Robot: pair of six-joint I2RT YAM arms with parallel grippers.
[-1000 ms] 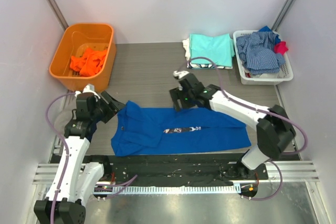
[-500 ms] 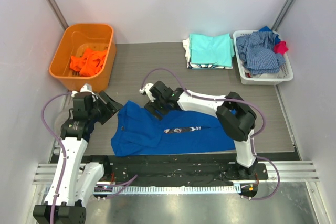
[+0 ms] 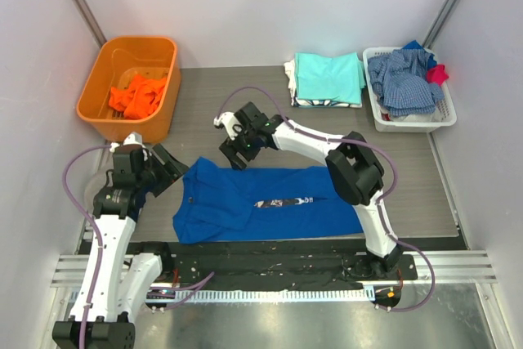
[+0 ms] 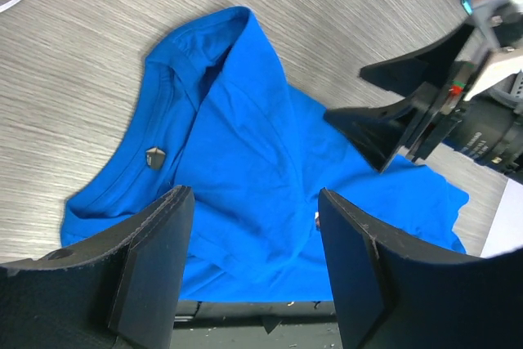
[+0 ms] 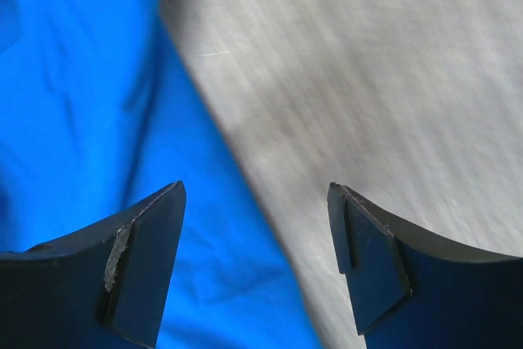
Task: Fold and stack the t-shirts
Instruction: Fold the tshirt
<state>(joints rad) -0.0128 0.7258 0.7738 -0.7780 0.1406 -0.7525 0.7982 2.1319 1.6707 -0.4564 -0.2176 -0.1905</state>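
A royal blue t-shirt (image 3: 270, 202) lies with its long sides folded inward on the table near the front edge, collar to the left, its small chest print (image 3: 283, 201) facing up. My left gripper (image 3: 172, 171) hovers open just left of the collar; in the left wrist view (image 4: 253, 202) the blue t-shirt (image 4: 237, 153) fills the space between its fingers. My right gripper (image 3: 231, 154) is open over the shirt's far edge, left of centre. In the right wrist view (image 5: 257, 194) the blue t-shirt's edge (image 5: 82, 120) runs between the fingers. A folded aqua t-shirt (image 3: 328, 77) tops a stack at the back. An orange t-shirt (image 3: 137, 96) lies crumpled in the orange bin.
The orange bin (image 3: 102, 63) stands at the back left. A white basket (image 3: 413, 124) at the back right holds a blue-and-white checked garment (image 3: 402, 79) and a small red cloth (image 3: 438, 73). Side walls close in on both sides.
My right arm swung left along the shirt's far edge, from the middle to near the collar side. The left gripper stayed in place and opened slightly.
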